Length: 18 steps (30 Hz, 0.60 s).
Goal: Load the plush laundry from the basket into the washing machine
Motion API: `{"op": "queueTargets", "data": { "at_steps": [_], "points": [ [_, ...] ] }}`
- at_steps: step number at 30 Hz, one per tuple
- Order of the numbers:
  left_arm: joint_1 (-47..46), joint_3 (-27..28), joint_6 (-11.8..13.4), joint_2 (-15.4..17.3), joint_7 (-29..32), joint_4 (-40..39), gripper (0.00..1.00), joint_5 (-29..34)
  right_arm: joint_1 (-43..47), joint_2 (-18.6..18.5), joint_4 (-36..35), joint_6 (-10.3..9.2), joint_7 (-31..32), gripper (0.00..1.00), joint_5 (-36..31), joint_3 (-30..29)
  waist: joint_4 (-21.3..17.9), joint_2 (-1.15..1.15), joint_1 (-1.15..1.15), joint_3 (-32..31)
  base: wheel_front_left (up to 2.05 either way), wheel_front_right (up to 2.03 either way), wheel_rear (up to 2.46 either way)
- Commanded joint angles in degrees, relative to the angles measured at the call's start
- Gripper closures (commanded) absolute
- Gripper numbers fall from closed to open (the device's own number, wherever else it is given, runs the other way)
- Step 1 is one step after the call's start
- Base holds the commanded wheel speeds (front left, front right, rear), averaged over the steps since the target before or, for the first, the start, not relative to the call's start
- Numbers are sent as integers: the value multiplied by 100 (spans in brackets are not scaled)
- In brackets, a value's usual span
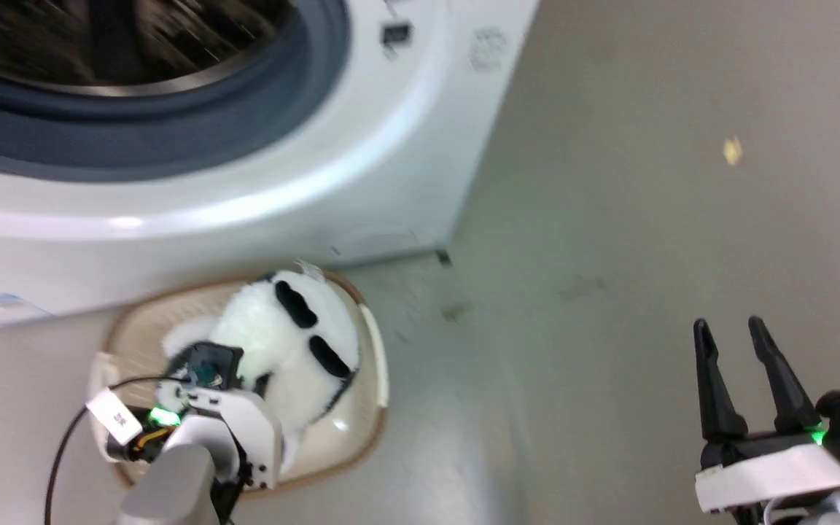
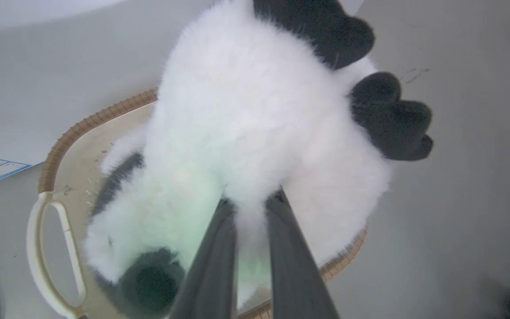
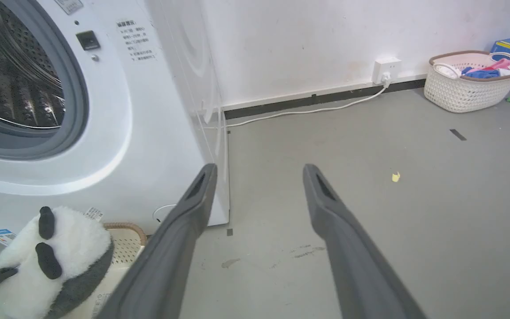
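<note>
Left end effector (image 2: pixel 251 201) pinching plush laundry (image 2: pixel 255 110) over basket (image 2: pixel 82 128); right end effector (image 1: pixel 728 324) spread above grey floor (image 1: pixel 609 219)

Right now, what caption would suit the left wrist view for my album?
Left pincer pinching the white fur of a panda plush in its cream basket.

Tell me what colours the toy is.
The toy is white with black patches, best in left wrist view.
</note>
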Motion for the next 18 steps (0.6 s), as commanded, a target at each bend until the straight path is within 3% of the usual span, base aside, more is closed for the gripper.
{"op": "queueTargets", "data": {
  "at_steps": [1, 4, 10, 18],
  "points": [
    [111, 10, -14, -12, -77, -104, 100, -21, 78, -3, 1, -4, -25, 0, -41, -23, 585, 0, 1, -735, 0, 0, 0],
    [337, 41, -16, -32, -135, -459, 100, -48, 190, -3, -5, -4, -25, 0, -73, -64, 724, 0, 1, -953, 0, 0, 0],
    [974, 246, 153, 49, -144, -1990, 100, 98, 350, -3, -25, -4, -25, 0, -98, -150, 911, 0, 1, -1209, 0, 0, 0],
    [1437, 478, 499, 259, -145, -3911, 100, 538, 254, -3, -113, -4, -25, 0, -69, -91, 856, 0, 1, -987, 0, 0, 0]
  ]
}}
